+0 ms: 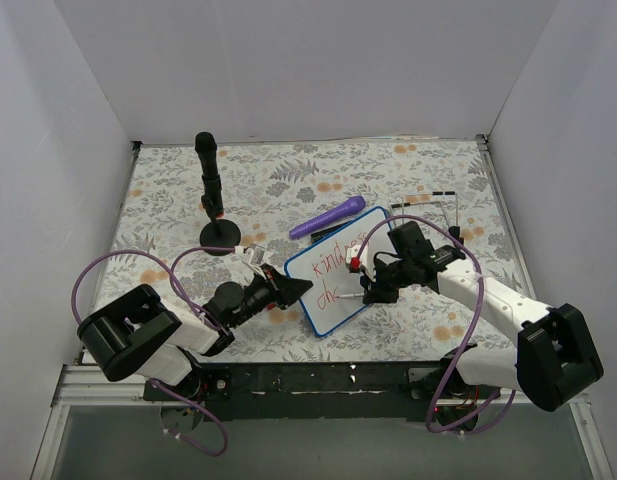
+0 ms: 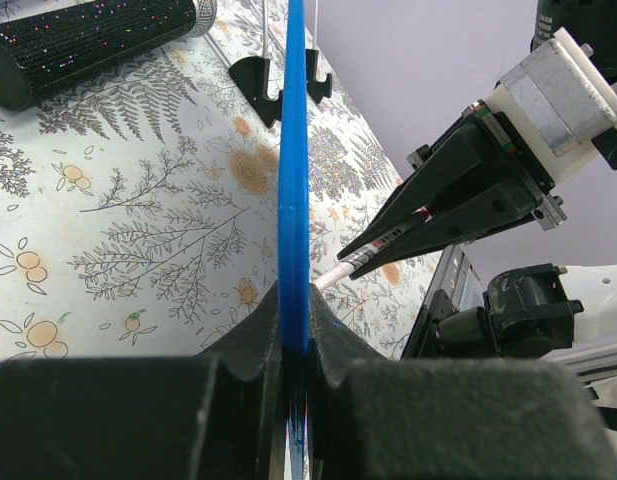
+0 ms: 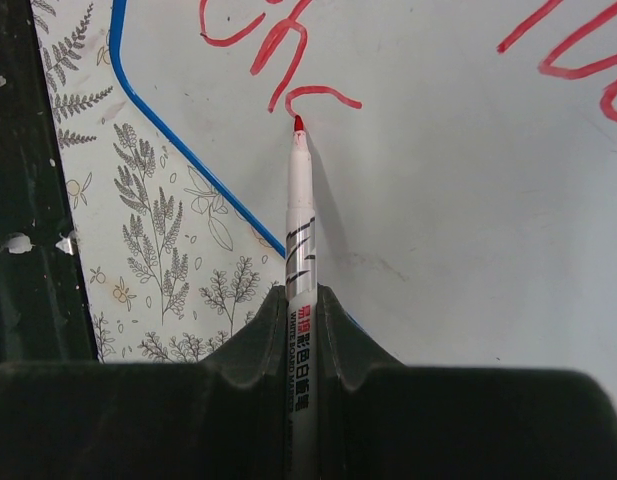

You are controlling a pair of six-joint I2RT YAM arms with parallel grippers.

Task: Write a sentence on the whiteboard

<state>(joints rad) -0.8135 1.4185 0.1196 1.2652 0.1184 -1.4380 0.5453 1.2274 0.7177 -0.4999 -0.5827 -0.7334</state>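
Note:
The whiteboard, white with a thin blue frame, lies tilted on the floral mat. My left gripper is shut on its left edge; the left wrist view shows the blue edge clamped between the jaws of the left gripper. My right gripper is shut on a white marker, and its red tip touches the whiteboard at the end of a fresh stroke. The sentence runs in red: one line of letters and the start of a second line below it.
A purple microphone-shaped object lies on the mat just beyond the board. A black upright stand on a round base rises at the back left. A thin black wire frame stands behind the right arm. White walls enclose three sides.

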